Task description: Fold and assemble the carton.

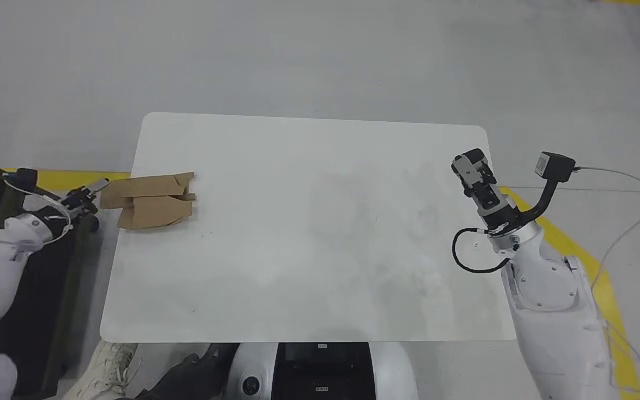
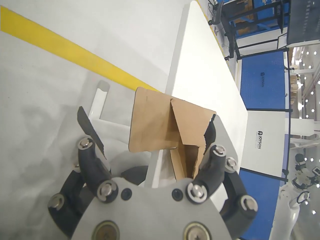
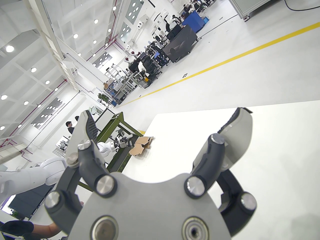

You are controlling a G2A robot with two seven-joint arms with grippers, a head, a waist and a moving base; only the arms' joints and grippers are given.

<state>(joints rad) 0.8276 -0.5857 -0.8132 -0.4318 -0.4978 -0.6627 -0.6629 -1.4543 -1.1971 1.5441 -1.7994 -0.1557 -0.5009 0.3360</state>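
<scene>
Both hands gape empty — the left hand (image 1: 88, 195) just beside the opened-up brown cardboard carton (image 1: 150, 200) overhanging the white tabletop's (image 1: 320, 230) edge, the right hand (image 1: 472, 168) well apart.

The carton (image 2: 155, 123) has its near end right beside the left gripper (image 2: 147, 128), and those flaps can be made out in the left wrist view. From the right wrist view the carton (image 3: 142, 145) is way too small to read any folds.
</scene>
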